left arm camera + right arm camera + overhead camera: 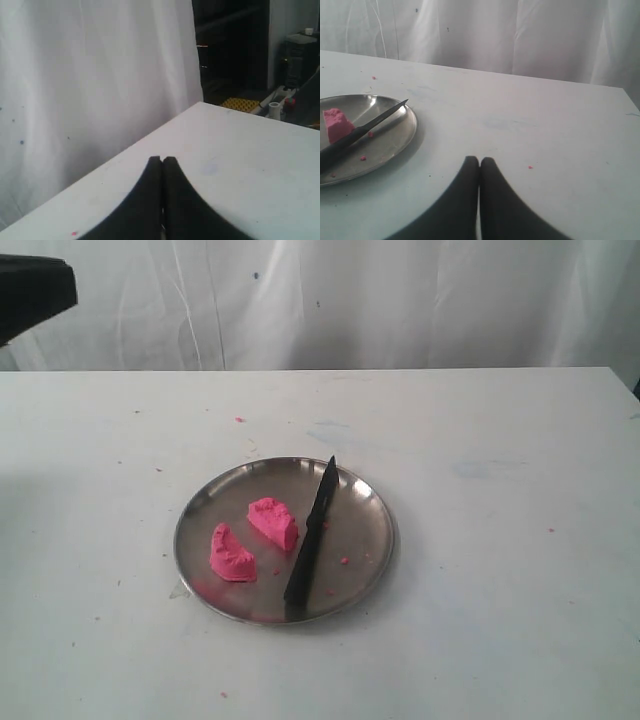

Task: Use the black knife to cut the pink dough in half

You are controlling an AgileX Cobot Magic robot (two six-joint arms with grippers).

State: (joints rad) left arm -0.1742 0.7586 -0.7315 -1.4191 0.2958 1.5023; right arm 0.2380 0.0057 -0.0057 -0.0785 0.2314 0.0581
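Observation:
The pink dough lies in two rough chunks on a round steel plate (370, 510): one chunk (273, 522) near the middle, the other (231, 556) toward the plate's front left. The black knife (310, 540) rests flat across the plate beside them, tip pointing to the far rim. In the right wrist view the knife (365, 131) and one chunk (337, 125) show on the plate (402, 132). My right gripper (479, 160) is shut and empty, over bare table away from the plate. My left gripper (162, 159) is shut and empty, high above the table's left side.
Tiny pink crumbs (344, 560) dot the plate and the white table (500, 540). A white curtain (400, 300) hangs behind the table. A black arm part (35, 295) shows at the top left of the exterior view. Past the table's end stands dark equipment (300, 50).

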